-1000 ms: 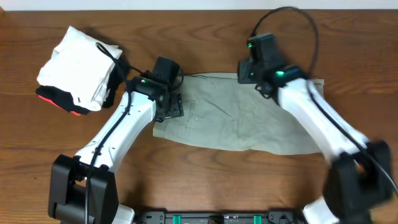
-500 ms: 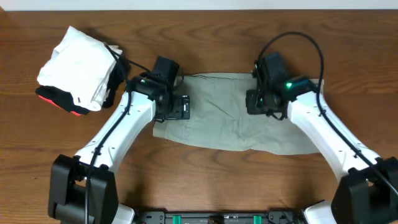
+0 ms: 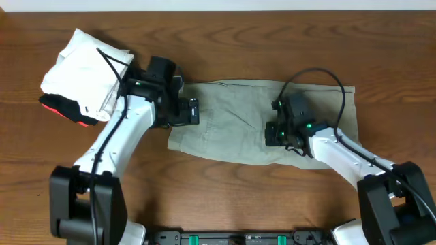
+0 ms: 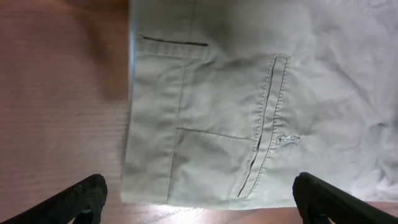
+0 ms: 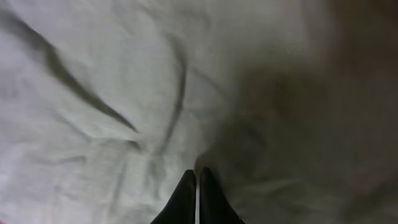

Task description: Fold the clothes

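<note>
The light khaki trousers (image 3: 231,119) lie flat and creased across the middle of the table. My left gripper (image 3: 191,111) is wide open and empty, low over their left end. In the left wrist view its fingers (image 4: 199,186) straddle the trousers (image 4: 211,93) near a pocket seam and the cloth's edge. My right gripper (image 3: 272,133) is shut and hangs over the trousers' near middle. In the right wrist view its closed fingertips (image 5: 198,177) point at wrinkled cloth (image 5: 93,93), with nothing seen pinched between them.
A white folded garment (image 3: 85,68) lies on black and red folded garments (image 3: 65,110) at the far left, close behind my left arm. Bare wooden table (image 3: 204,190) surrounds the trousers. A black cable (image 3: 320,75) loops above my right arm.
My right gripper has moved from the trousers' far edge toward me, to their near middle. My left gripper has stayed nearly in place.
</note>
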